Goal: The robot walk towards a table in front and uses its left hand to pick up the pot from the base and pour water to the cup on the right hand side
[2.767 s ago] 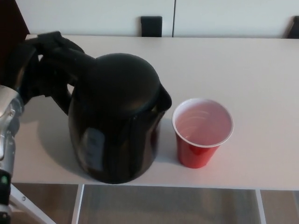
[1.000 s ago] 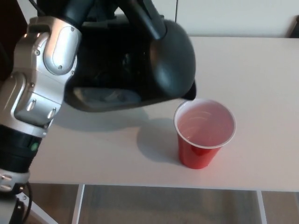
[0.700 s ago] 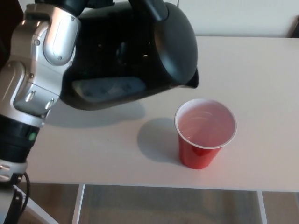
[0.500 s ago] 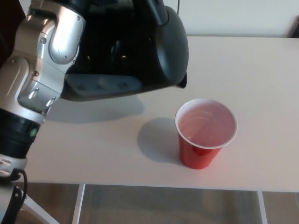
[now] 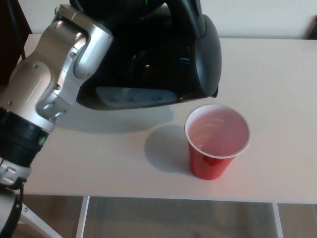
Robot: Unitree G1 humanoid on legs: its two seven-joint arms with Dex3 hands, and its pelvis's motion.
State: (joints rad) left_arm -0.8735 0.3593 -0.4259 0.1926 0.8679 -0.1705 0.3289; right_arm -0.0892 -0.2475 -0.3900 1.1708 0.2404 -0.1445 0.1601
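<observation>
the left hand (image 5: 130, 12) holds the black pot (image 5: 163, 59) tipped in the air above the table (image 5: 277, 74), but its fingers are hidden, so their grip cannot be told. the pot's spout hangs just above the rim of the red cup (image 5: 216, 141), which stands upright near the table's front edge.

Glossy black pot (image 5: 163, 54) with a grey-blue panel on its side, catching small glints of light; red cup (image 5: 216, 141) with a white rim and pale pink inside, near the front edge of the desk; off-white, plain desk (image 5: 267, 79); silver-grey forearm (image 5: 54, 79) with a black wrist band bearing a small green dot; white wall beyond the far edge
</observation>
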